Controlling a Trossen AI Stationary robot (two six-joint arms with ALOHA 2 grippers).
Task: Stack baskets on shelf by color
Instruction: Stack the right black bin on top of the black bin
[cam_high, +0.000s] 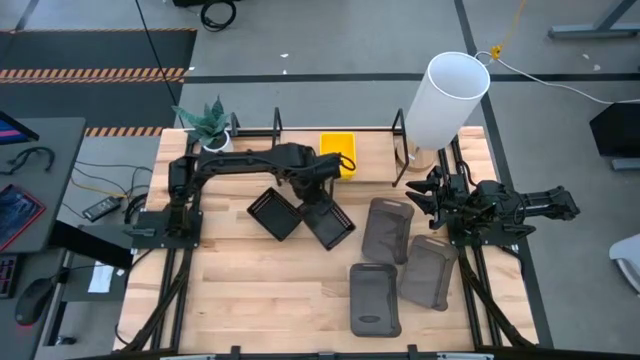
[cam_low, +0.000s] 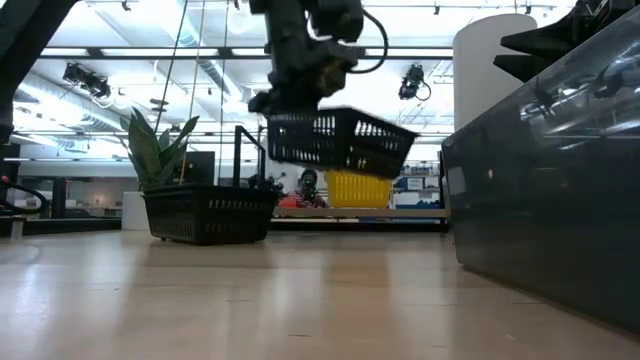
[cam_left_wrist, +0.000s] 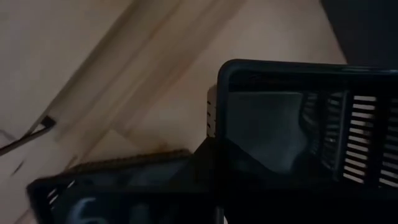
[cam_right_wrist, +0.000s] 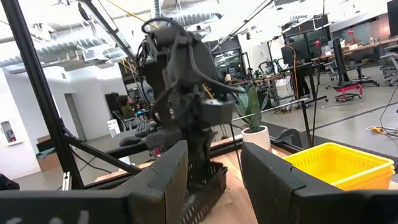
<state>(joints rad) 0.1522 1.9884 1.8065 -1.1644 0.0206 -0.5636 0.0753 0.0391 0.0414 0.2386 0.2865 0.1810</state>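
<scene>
My left gripper (cam_high: 316, 192) hangs over the table's middle, shut on a small black slatted basket (cam_high: 330, 225) that floats tilted in the low view (cam_low: 345, 143). A second black basket (cam_high: 274, 213) rests on its base on the wood just left of it. Bright yellow baskets (cam_high: 338, 152) sit stacked in the black rod shelf (cam_high: 300, 130) along the far edge. Three dark grey baskets (cam_high: 388, 228) lie flat on the right half. My right gripper (cam_high: 425, 195) waits open near the right edge, beside the grey ones. My left gripper comes from above, pointing down, and grips the black basket by the rim of its far wall (cam_low: 285, 117). The basket is lifted clear of the table and tilts, its free end (cam_low: 405, 150) hanging lower. How the fingers sit on that wall is hidden by the gripper's body.
A tall white cylinder (cam_high: 445, 100) stands at the shelf's right end, and a potted plant (cam_high: 210, 125) at its left end. One grey basket (cam_low: 550, 180) fills the low view's right side. Bare wood lies along the table's near left part (cam_high: 250, 300).
</scene>
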